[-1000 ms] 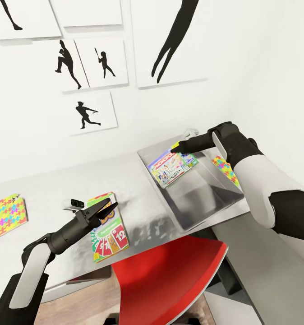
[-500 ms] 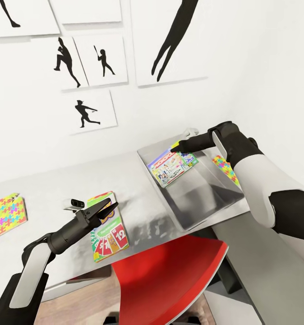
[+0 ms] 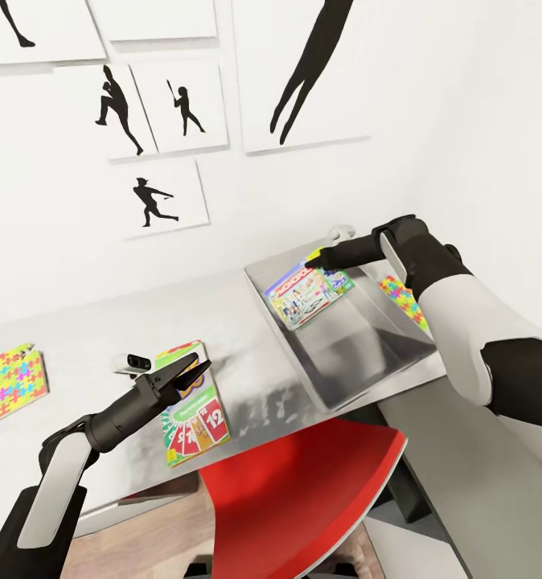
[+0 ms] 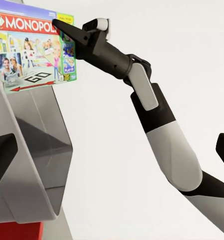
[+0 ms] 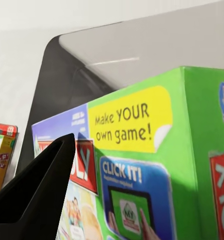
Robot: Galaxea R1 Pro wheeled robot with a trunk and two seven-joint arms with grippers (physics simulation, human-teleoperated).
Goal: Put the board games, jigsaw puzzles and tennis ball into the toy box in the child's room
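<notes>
On the pale worktop (image 3: 247, 354), the right gripper (image 3: 313, 260), pinching the Monopoly box (image 3: 307, 293), has lifted it slightly above the toy box (image 3: 388, 350); release remains. The left gripper (image 3: 197, 363) hovers spread.

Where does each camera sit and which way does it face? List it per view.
Head view: high on the robot, looking down over the table; both arms show.
Left wrist view: on the left arm, facing across at the toy box and the right arm holding the Monopoly box.
Right wrist view: on the right arm, close on the Monopoly box.
Shared: the Monopoly box.
</notes>
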